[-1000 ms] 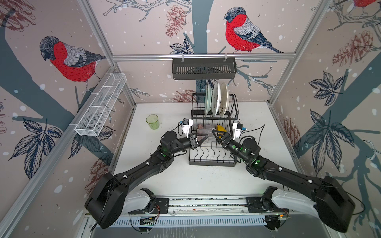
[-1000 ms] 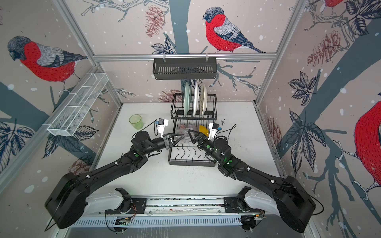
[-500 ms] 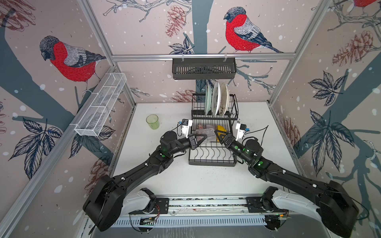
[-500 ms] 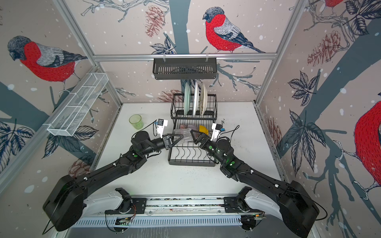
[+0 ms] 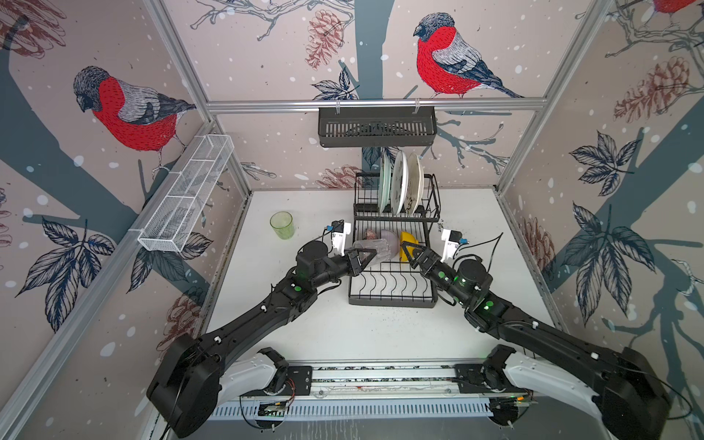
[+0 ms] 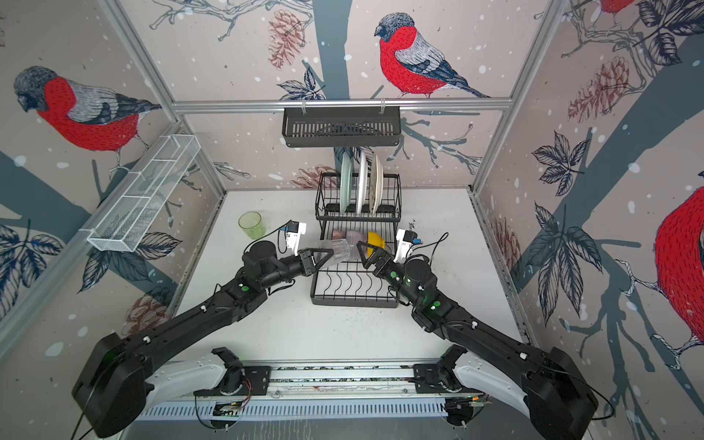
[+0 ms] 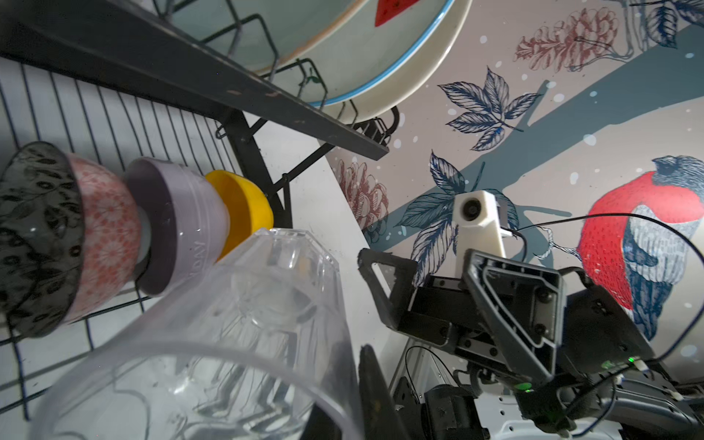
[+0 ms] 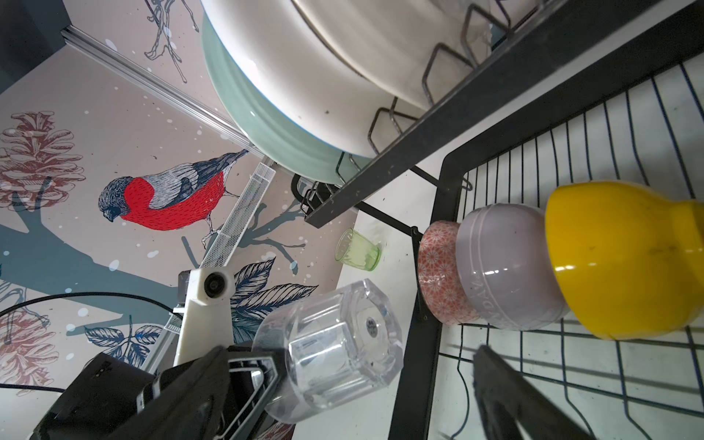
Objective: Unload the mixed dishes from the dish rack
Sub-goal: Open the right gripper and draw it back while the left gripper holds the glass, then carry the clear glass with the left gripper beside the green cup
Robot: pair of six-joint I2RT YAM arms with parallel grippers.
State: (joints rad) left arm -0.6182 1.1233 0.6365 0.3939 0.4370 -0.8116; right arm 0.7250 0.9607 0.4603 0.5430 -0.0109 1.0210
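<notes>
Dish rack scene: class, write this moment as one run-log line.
left gripper: shut on clear glass | right gripper: open, empty | dish rack: plates, bowls remain

We make out raised lettering on the side of the lilac bowl (image 8: 506, 274) lying in the dish rack (image 8: 442, 244): the right wrist view shows "DAY" at the end of a longer word (its earlier letters are too faint to read), and the left wrist view shows "DAY" too. A small round sticker on the clear glass (image 8: 335, 343) base is illegible.
</notes>
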